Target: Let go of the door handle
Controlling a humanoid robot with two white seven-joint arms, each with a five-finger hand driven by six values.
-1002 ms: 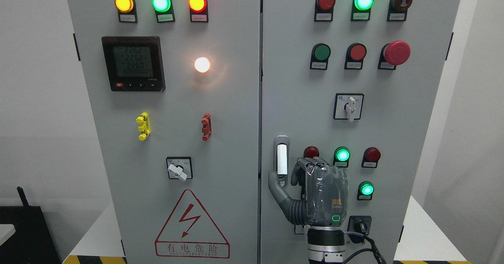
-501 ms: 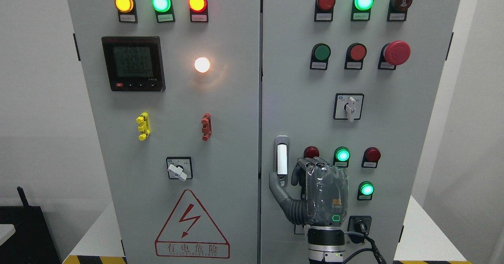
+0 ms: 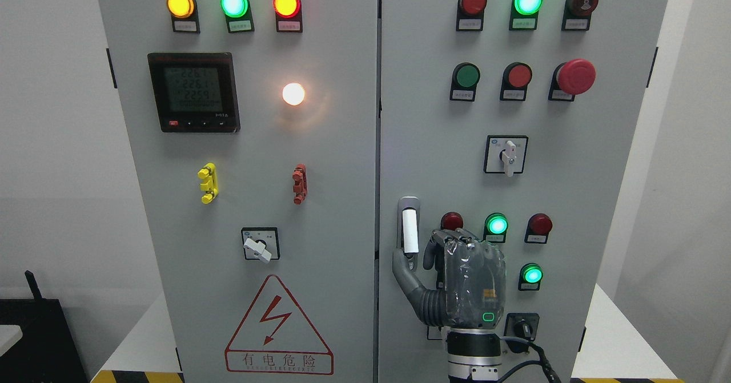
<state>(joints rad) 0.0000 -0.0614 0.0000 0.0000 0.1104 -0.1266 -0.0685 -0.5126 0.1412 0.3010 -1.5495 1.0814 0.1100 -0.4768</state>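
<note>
The grey cabinet's right door [image 3: 434,143] carries a door handle [image 3: 409,229], a white lever in a grey recessed plate close to the centre seam. My right hand [image 3: 413,258] rises from the bottom edge, wrapped in clear film, and sits at the handle's lower end. Its thumb [image 3: 400,262] stands left of the handle base. The curled fingers [image 3: 435,245] stand clear on the right, so only the thumb pushes the handle. The door lies flush with the left door. My left hand is out of view.
Lit lamps, push buttons, a red mushroom stop button [image 3: 575,76] and a rotary switch [image 3: 506,154] cover the right door. A key switch [image 3: 521,329] and a black cable [image 3: 537,360] sit beside my wrist. The left door holds a meter [image 3: 193,92] and a warning triangle [image 3: 278,329].
My right hand has shifted a few pixels to the right at the handle. The white lever leans very slightly. The meter digits have changed.
</note>
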